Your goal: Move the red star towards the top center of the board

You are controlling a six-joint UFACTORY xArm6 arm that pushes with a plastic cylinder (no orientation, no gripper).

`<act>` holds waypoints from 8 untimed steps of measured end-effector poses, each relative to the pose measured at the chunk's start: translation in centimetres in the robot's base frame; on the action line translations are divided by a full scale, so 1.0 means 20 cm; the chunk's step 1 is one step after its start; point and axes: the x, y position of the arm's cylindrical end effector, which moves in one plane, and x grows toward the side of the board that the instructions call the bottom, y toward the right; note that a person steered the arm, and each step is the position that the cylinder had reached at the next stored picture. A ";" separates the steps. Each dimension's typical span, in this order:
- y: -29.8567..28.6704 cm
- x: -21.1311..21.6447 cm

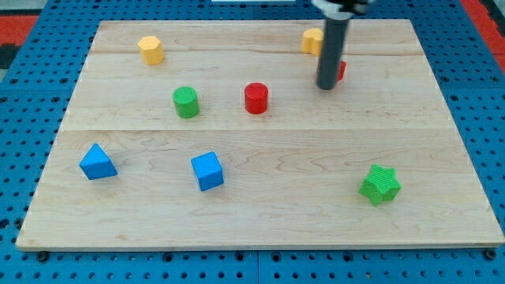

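Pale wooden board (pixel 260 229) on blue pegboard (pixel 24 31), no readable writing. The dark rod's tip (pixel 326 87) sits against a red block (pixel 341 71), mostly hidden, shape unclear, upper right of centre. The yellow block (pixel 311 39) behind the rod is partly hidden.

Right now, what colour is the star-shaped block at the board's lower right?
Green star-shaped block, seen in the camera view.

- We see a pale wooden board (pixel 260 166) on blue pegboard (pixel 31 47).
- Our blocks: yellow hexagon (pixel 151 50), green cylinder (pixel 186 102), red cylinder (pixel 256 99), blue cube (pixel 207 171), green star (pixel 380 184).
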 end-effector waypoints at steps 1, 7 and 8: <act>0.09 -0.03; -0.53 -0.20; -0.67 -0.20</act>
